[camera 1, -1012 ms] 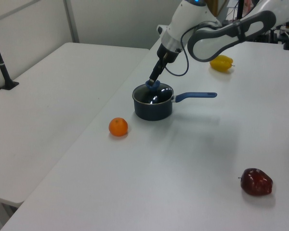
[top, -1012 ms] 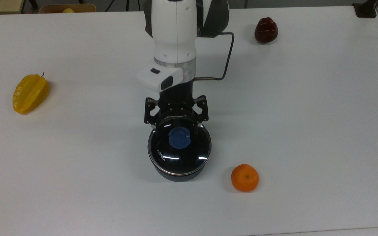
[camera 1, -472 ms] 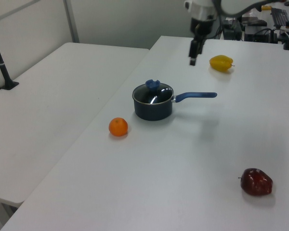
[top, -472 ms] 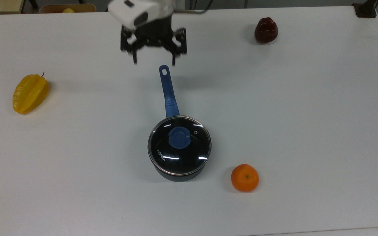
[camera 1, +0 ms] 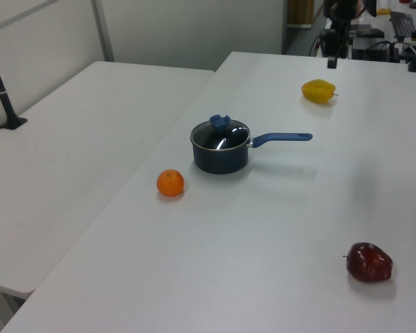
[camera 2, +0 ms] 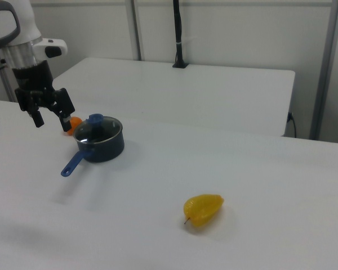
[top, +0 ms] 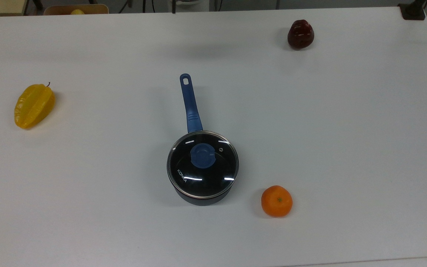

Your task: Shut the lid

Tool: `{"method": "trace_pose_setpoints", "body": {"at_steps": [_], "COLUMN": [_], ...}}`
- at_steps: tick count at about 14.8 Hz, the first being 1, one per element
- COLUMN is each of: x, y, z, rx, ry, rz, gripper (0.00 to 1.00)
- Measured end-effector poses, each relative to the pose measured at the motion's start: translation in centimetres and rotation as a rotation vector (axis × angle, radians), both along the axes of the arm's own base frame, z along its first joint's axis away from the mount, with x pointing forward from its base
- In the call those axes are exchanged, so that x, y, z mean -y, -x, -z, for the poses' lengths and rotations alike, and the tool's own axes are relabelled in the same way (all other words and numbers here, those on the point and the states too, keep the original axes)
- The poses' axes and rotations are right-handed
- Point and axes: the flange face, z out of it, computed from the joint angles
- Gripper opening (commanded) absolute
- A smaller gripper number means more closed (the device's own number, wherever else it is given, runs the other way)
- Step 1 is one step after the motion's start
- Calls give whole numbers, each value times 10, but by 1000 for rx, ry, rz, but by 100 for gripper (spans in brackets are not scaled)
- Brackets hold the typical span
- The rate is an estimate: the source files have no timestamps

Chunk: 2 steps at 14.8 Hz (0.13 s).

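One clear lid [top: 202,164] (blue knob)

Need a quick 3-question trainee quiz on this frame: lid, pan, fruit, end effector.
1. True or false: the lid sits on the saucepan.
2. In the top view, the orange lies at the saucepan's: A) upper left B) lower right C) directly above
3. In the right view, the end effector is open and holds ____.

Key: 1 true. 2 B. 3 nothing; its fingers are spread, with nothing between them, away from the lid.
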Motion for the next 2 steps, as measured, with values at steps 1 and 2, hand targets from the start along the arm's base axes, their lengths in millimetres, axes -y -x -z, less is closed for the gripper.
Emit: {"method": "trace_pose_setpoints", "body": {"at_steps": [1,2], "x": [9,13], "y": [7,12], "z": [-4,-6], "rx": [-6,-7], "ry": [-11,-26], "rz": [2,2], "gripper": [100,100]}}
